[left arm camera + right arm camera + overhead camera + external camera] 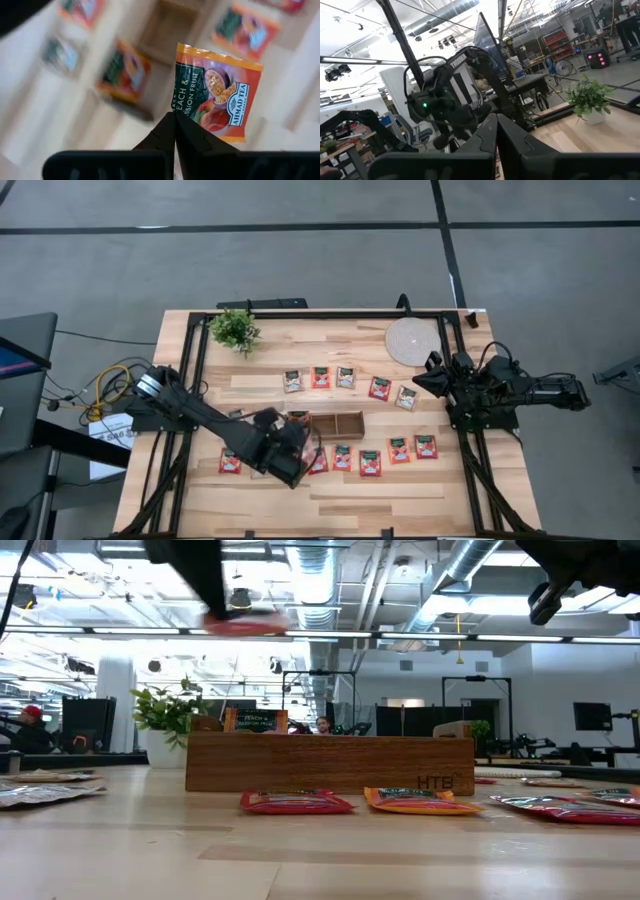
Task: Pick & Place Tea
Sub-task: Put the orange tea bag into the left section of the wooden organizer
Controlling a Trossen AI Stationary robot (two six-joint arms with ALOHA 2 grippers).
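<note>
My left gripper (175,120) is shut on one orange-red tea sachet (217,92), which is lifted above the table near the left end of the long wooden tray (345,425). In the low view the sachet is a red blur (245,625) high above the tray (330,762). Several other tea sachets lie flat on the table, one row beyond the tray (346,377) and one row on its near side (370,463). My right gripper (496,125) is shut with nothing in it, drawn back at the table's right edge (425,380). My left gripper pinches one corner of the sachet (178,111) between its two fingertips. The fingers slant steeply down from above. The sachet reaches out past the fingertips, flat, its printed face toward the wrist camera, clear of the table and the tray.
A small potted plant (235,330) stands at the far left and a round cork disc (413,340) lies at the far right. Black frame rails (195,380) run along the table's left and right sides. Bare wood lies along the near edge (400,505).
</note>
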